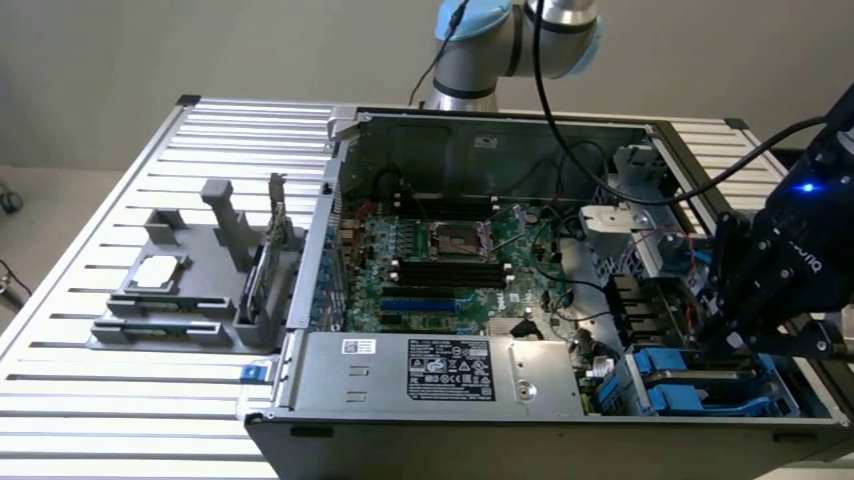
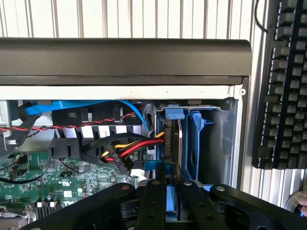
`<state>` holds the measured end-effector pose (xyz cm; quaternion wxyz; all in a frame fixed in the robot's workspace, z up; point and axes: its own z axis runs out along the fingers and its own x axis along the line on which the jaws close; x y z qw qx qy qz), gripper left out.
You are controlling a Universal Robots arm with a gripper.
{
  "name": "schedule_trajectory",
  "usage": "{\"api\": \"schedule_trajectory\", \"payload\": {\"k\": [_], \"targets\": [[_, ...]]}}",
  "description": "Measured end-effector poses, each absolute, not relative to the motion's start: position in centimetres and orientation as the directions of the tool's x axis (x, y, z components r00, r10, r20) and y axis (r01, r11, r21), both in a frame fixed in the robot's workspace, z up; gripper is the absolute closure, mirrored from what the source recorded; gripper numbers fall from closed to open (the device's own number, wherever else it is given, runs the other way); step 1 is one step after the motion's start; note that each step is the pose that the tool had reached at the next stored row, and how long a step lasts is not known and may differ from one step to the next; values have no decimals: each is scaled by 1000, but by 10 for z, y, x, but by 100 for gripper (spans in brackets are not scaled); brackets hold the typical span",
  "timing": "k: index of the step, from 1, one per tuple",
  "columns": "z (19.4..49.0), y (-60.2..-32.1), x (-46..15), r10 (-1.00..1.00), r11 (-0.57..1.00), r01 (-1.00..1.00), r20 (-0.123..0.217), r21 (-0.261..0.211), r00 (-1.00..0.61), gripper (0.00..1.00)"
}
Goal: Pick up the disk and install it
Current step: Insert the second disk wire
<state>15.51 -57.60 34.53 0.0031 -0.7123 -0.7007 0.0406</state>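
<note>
On slatted table [image 1: 80, 330], pincer [image 2: 168, 189] seemingly grips disk [image 2: 171, 143].

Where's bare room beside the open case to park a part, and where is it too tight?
Free: slatted table around the grey fixture, on the exterior view's left of the computer case. Crowded: the drive-bay corner, where the claw grips the disk among cables, and the keyboard strip.

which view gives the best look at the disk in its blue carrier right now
The wrist view: the disk stands edge-on between the gripper fingers, its blue carrier entering the drive bay. In the exterior view the arm covers most of it; blue carrier plastic shows at the case's corner on the exterior view's right.
</note>
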Motion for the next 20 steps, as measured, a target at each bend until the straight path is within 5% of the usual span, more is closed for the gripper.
{"api": "schedule_trajectory", "payload": {"k": [20], "targets": [[342,-581,155,1000,-16,998,-18,-60,15,84]]}}
